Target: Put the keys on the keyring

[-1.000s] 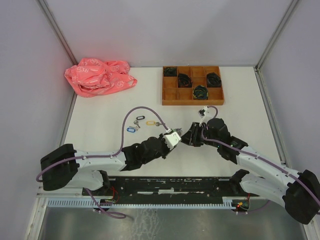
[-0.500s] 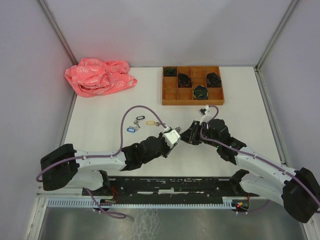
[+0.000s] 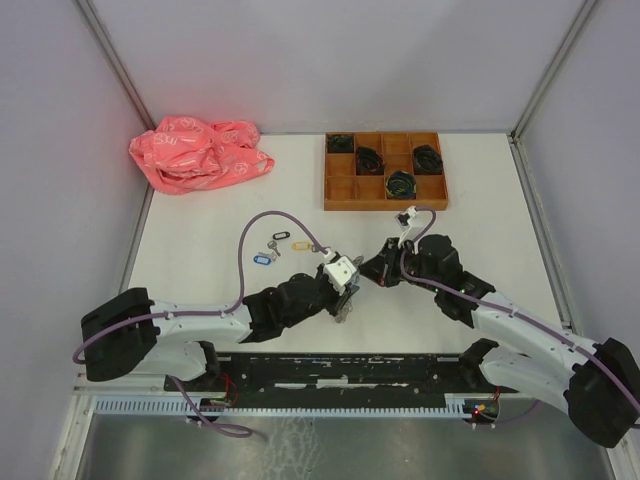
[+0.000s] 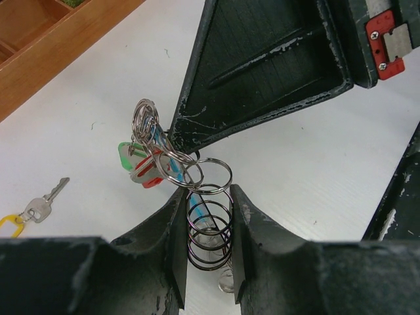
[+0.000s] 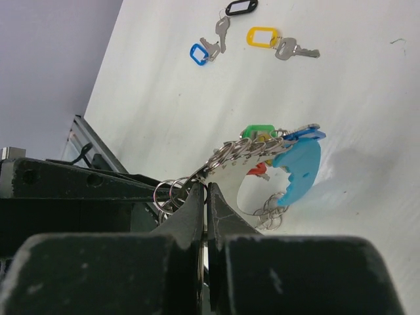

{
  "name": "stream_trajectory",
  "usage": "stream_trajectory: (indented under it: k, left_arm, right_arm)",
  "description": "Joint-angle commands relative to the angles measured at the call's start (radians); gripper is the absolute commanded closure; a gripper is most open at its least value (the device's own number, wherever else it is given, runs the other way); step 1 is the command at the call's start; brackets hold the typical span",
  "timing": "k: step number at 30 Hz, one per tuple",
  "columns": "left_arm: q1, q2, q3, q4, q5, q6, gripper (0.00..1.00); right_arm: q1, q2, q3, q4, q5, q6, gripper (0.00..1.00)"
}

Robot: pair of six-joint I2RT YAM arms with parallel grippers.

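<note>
White table (image 3: 190,240), top view: left gripper (image 3: 348,290) and right gripper (image 3: 374,272) tip to tip; three keys (image 3: 263,259) lie loose, well left of both. Left wrist: left jaws clamp the keyring (image 4: 210,226). Right wrist: right fingers look pinched shut on one ring. You've threaded none of those three yet.

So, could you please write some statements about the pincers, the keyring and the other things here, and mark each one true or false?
1. The left pincer holds the keyring between its fingers. True.
2. The right pincer stands wide open. False: it is shut on a ring of the keyring.
3. Three loose keys lie on the table, with blue, black and yellow tags. True.
4. The pink bag lies inside the wooden tray. False: it lies on the table, left of the tray.
</note>
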Motion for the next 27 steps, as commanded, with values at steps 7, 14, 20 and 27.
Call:
stream_trajectory:
  k: [7,14,20,27]
  left_arm:
    - [-0.005,-0.033,-0.022,0.122,-0.023,-0.07,0.81]
    - [-0.005,-0.124,-0.059,0.072,-0.028,-0.106,0.63]
    - [0.001,-0.265,-0.103,0.009,-0.008,-0.12,0.5]
    - [0.041,-0.367,-0.116,0.014,0.004,-0.099,0.44]
  right_arm:
    - [-0.004,0.021,0.26,-0.352,0.055,-0.369,0.99]
    - [-0.004,0.101,0.409,-0.543,0.068,-0.59,1.0]
    - [-0.004,0.13,0.463,-0.555,0.078,-0.698,0.99]
    - [-0.005,0.18,0.518,-0.569,0.027,-0.79,0.99]
